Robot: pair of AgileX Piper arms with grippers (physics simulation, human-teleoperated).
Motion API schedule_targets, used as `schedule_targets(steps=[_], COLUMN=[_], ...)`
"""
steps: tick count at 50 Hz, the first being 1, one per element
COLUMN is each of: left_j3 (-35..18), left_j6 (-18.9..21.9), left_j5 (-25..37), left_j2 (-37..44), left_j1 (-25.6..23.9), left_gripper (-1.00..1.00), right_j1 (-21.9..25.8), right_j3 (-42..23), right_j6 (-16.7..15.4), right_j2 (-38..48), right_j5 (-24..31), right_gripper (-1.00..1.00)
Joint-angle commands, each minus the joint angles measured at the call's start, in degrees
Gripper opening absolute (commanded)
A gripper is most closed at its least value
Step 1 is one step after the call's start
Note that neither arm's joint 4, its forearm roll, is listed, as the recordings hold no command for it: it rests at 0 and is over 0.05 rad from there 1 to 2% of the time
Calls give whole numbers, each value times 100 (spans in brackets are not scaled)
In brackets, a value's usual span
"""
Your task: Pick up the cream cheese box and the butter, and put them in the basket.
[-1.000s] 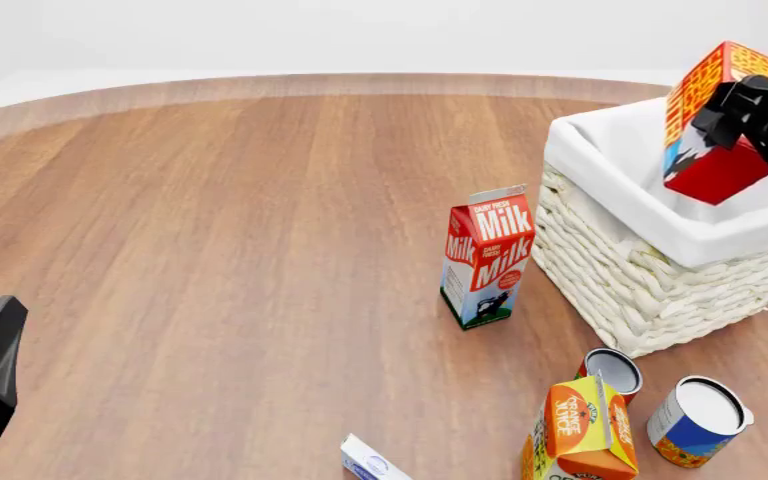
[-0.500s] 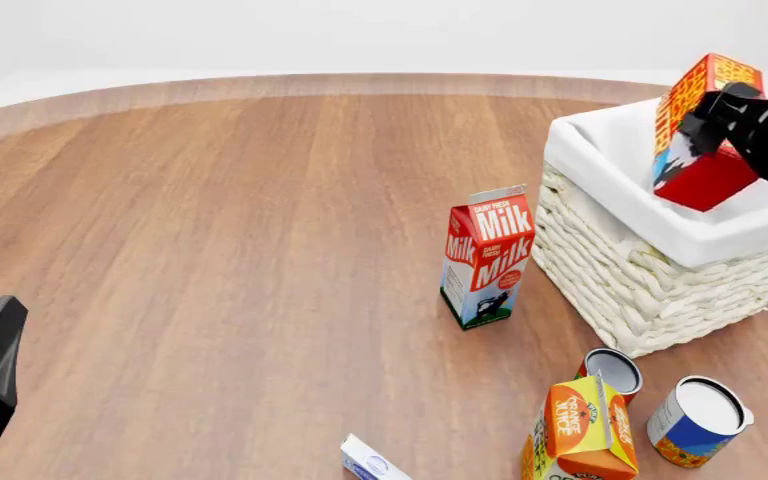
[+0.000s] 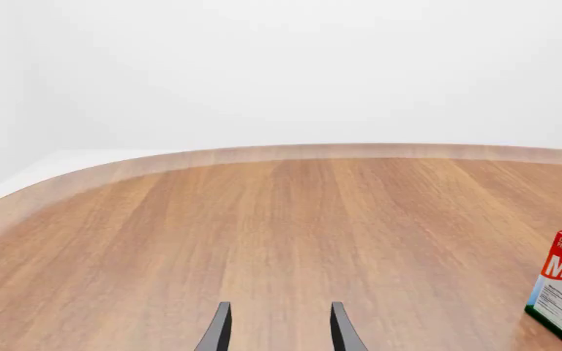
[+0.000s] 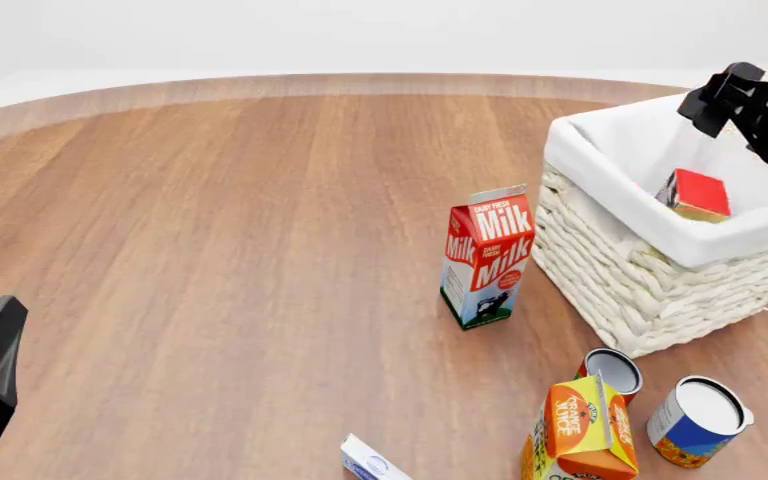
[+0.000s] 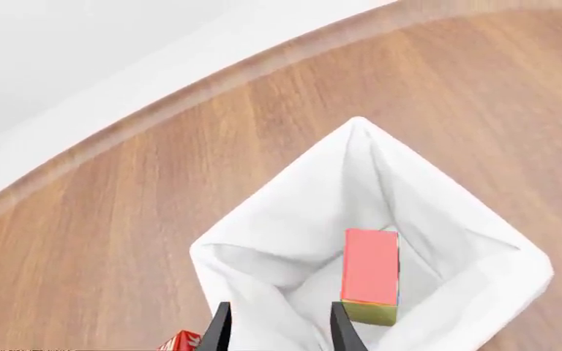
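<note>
Butter (image 4: 696, 194), a red rectangular box, lies in woven wicker basket (image 4: 624, 270); both jaws spread.

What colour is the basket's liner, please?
White; the liner of the basket shows best in the right wrist view.
</note>
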Motion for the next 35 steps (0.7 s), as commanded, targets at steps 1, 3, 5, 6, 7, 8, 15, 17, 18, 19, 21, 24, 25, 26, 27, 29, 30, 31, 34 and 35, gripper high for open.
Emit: schedule_targets(steps=[1, 3, 5, 6, 7, 8, 15, 17, 18, 19, 21, 24, 25, 26, 27, 29, 30, 31, 34, 35], left_j3=[0, 0, 0, 0, 0, 0, 0, 0, 0, 0, 0, 0, 0, 0, 0, 0, 0, 0, 0, 0], left_j6=[0, 0, 0, 0, 0, 0, 0, 0, 0, 0, 0, 0, 0, 0, 0, 0, 0, 0, 0, 0], left_j5=[0, 0, 0, 0, 0, 0, 0, 0, 0, 0, 0, 0, 0, 0, 0, 0, 0, 0, 0, 0], left_j2=[0, 0, 0, 0, 0, 0, 0, 0, 0, 0, 0, 0, 0, 0, 0, 0, 0, 0, 0, 0], left_j1=[0, 0, 0, 0, 0, 0, 0, 0, 0, 0, 0, 0, 0, 0, 0, 0, 0, 0, 0, 0], left_gripper=[100, 100, 100, 100, 100, 100, 100, 100, 100, 100, 100, 100, 100, 100, 100, 100, 100, 100, 100, 100], right_j1=[100, 111, 164, 178, 205, 242, 530, 635, 758, 758, 1002, 1240, 1240, 1401, 1401, 1628, 1804, 1804, 2081, 2081], right_j3=[-63, -108, -133, -154, -166, -194, -350, -394, -452, -453, -556, -666, -666, -712, -713, -795, -873, -874, -998, -999], right_j6=[-48, -79, -95, -116, -123, -146, -243, -295, -359, -359, -444, -508, -508, -568, -568, -650, -713, -713, -819, -819], right_j2=[-102, -141, -173, -183, -207, -253, -500, -570, -647, -648, -783, -865, -865, -888, -888, -935, -963, -963, -990, -989], right_j5=[105, 157, 203, 232, 257, 304, 603, 694, 817, 819, 1015, 1170, 1171, 1246, 1247, 1362, 1451, 1453, 1582, 1583], right_gripper=[100, 100, 100, 100, 100, 100, 100, 100, 100, 100, 100, 100, 100, 100, 100, 100, 100, 100, 100, 100])
